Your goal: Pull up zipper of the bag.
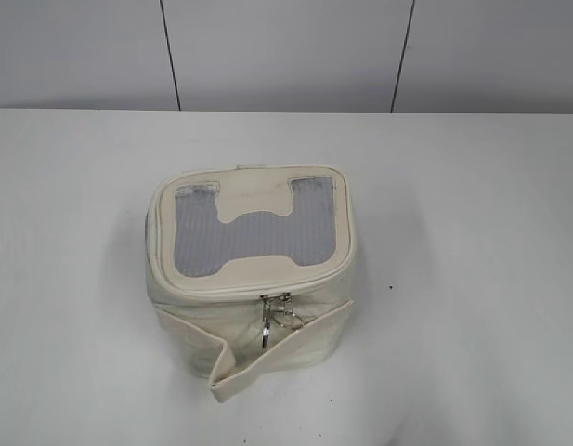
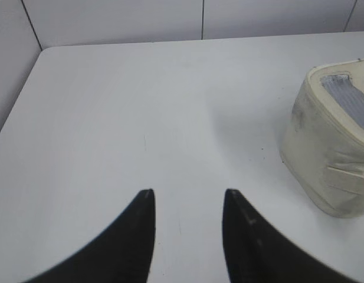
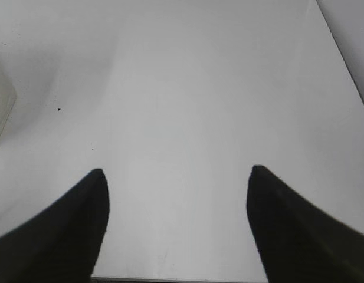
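Two end effectors, both empty w/ fingers apart: left end effector (image 2: 189,203) narrower, right end effector (image 3: 177,177) wide, each over bare desk (image 1: 472,204). Bag (image 1: 253,279) sits mid-desk, apart from both. Zipper (image 1: 279,311) sliders w/ ring pulls hang at its near face under the top panel. Best approach, imo: one side steadies the bag, other pinches a ring, pulls along the track. Contents can't tell thru mesh.

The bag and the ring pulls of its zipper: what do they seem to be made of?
The bag: probably soft cream faux leather, matte, since its side creases; its top window looks like grey mesh. The ring pulls: apparently metal, silver and shiny.
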You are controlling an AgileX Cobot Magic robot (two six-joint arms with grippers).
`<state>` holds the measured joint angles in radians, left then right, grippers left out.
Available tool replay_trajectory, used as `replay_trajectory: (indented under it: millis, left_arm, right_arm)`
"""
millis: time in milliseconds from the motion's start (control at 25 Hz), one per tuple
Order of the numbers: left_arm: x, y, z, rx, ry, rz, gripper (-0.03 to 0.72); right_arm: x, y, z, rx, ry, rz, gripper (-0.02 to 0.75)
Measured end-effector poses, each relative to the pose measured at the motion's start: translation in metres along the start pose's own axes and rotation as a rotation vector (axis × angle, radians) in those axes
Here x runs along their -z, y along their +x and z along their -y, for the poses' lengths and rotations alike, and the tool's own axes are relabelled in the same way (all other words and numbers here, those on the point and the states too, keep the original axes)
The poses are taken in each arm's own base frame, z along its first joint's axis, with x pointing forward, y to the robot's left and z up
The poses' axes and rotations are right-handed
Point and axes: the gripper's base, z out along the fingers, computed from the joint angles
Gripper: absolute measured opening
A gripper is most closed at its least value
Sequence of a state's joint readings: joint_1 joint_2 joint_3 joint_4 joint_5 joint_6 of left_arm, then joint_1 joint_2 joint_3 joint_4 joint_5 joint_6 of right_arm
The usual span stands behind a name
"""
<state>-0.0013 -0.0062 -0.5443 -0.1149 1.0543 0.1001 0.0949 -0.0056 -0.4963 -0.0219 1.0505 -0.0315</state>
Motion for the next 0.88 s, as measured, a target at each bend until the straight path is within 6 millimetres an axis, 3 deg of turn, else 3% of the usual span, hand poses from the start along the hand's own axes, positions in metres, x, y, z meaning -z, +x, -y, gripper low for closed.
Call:
replay_trajectory:
  millis: [880]
  left_arm:
    - [0.0000,0.0000,0.0000,0.000,0.000,0.000,0.276]
  right_arm:
    - [0.0000,0.0000,0.0000,0.000,0.000,0.000,0.568]
